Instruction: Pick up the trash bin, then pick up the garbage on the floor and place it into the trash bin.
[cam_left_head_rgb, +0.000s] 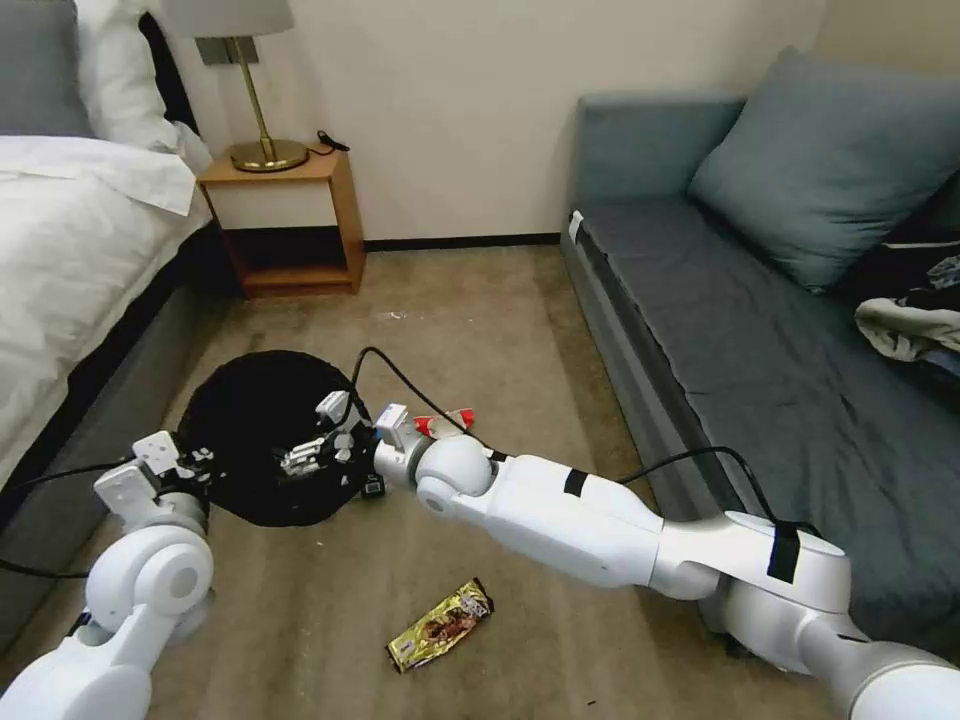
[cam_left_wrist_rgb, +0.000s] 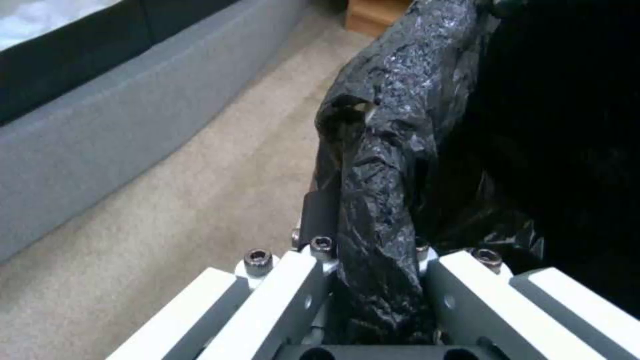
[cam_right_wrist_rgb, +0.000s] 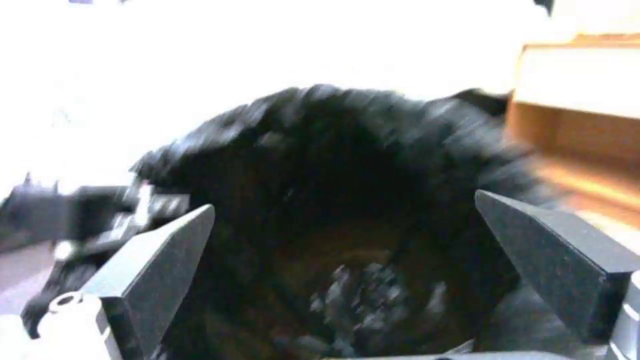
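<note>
Head view takes in the trash bin (cam_left_head_rgb: 262, 436), its black liner spread over the mouth, held up off the carpet (cam_left_head_rgb: 480, 310) between the bed (cam_left_head_rgb: 70, 250) and the grey sofa (cam_left_head_rgb: 760, 350), in front of the wooden nightstand (cam_left_head_rgb: 285, 215). At the bin's bed-side rim sits the left gripper (cam_left_head_rgb: 196, 462); from its own wrist camera the left gripper (cam_left_wrist_rgb: 373, 260) is clamped narrow on a bunched fold of the black liner (cam_left_wrist_rgb: 380, 165) at the rim. Reaching in from the sofa side, the right gripper (cam_left_head_rgb: 305, 457) hangs over the bin's open mouth, and its wrist camera shows the right gripper (cam_right_wrist_rgb: 347, 280) spread wide with the dark inside of the trash bin (cam_right_wrist_rgb: 333, 200) between the fingers (cam_right_wrist_rgb: 160, 265), nothing held. A red-and-white packet (cam_left_head_rgb: 445, 424) lies on the carpet just beside the bin's sofa-side rim, partly behind the right wrist. A gold-brown snack wrapper (cam_left_head_rgb: 441, 624) lies flat on the carpet nearer the robot, well apart from the bin.
</note>
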